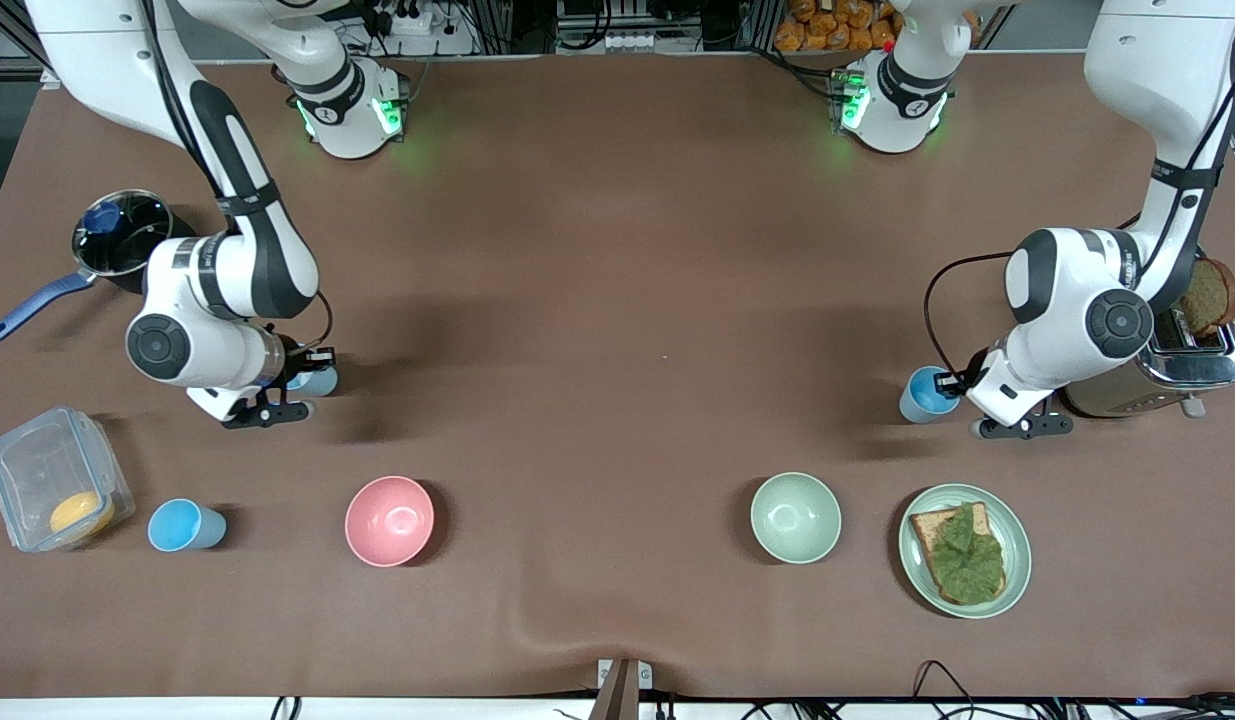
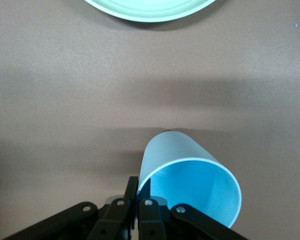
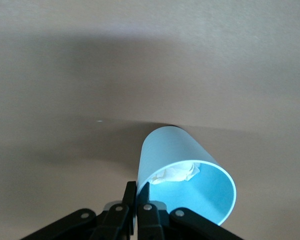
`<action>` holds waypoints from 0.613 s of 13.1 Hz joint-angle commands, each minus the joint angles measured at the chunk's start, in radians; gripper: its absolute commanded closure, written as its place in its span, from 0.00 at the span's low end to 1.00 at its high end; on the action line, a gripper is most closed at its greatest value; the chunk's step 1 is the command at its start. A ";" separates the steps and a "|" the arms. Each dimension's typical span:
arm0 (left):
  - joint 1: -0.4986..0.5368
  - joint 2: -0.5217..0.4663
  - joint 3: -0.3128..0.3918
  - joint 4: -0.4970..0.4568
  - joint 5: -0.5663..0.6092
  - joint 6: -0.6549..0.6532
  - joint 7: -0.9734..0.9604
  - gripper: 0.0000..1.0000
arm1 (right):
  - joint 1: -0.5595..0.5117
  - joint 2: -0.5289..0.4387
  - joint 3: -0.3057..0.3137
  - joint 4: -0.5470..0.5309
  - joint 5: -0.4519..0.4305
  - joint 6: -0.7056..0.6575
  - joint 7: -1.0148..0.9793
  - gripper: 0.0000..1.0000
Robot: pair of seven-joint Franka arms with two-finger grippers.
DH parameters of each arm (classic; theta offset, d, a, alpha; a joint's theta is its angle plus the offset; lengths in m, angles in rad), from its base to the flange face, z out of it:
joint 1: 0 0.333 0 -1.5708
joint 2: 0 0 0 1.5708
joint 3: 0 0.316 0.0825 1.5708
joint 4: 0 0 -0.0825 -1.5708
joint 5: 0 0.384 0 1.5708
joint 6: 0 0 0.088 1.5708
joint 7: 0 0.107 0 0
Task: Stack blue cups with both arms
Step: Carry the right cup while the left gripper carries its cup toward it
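Note:
There are three blue cups. My right gripper (image 1: 295, 385) is shut on the rim of one cup (image 1: 315, 380) toward the right arm's end of the table. In the right wrist view (image 3: 138, 192) one finger is inside and one outside this cup (image 3: 185, 165), which holds crumpled white paper (image 3: 177, 172). My left gripper (image 1: 952, 385) is shut on the rim of a second cup (image 1: 922, 395) beside the toaster. The left wrist view (image 2: 138, 187) shows the same pinch on this empty cup (image 2: 190, 180). Both cups look upright at table level. A third cup (image 1: 185, 525) stands free, nearer the front camera.
A pink bowl (image 1: 389, 520), a pale-green bowl (image 1: 795, 517) and a green plate (image 1: 1012, 520) with toast and lettuce sit nearer the front camera. A clear box (image 1: 37, 470) stands beside the third cup. There is a pot (image 1: 122, 235) by the right arm and a toaster (image 1: 1172, 375) by the left.

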State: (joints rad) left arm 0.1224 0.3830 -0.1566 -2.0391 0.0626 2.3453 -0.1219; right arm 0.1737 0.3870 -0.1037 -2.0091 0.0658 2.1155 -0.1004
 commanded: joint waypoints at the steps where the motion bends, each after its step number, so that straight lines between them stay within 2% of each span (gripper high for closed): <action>1: 0.002 0.001 -0.004 0.017 0.025 -0.006 0.001 1.00 | 0.062 0.009 -0.005 0.097 0.017 -0.116 0.063 1.00; 4: 0.010 -0.012 -0.004 0.069 0.025 -0.075 0.010 1.00 | 0.200 0.010 -0.005 0.160 0.022 -0.138 0.224 1.00; 8: 0.000 -0.045 -0.009 0.201 0.023 -0.263 0.013 1.00 | 0.352 0.088 -0.007 0.277 0.115 -0.129 0.312 1.00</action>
State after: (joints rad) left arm 0.1223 0.3631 -0.1599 -1.8928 0.0626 2.1663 -0.1219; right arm 0.4803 0.4095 -0.0967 -1.8185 0.1423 1.9982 0.1880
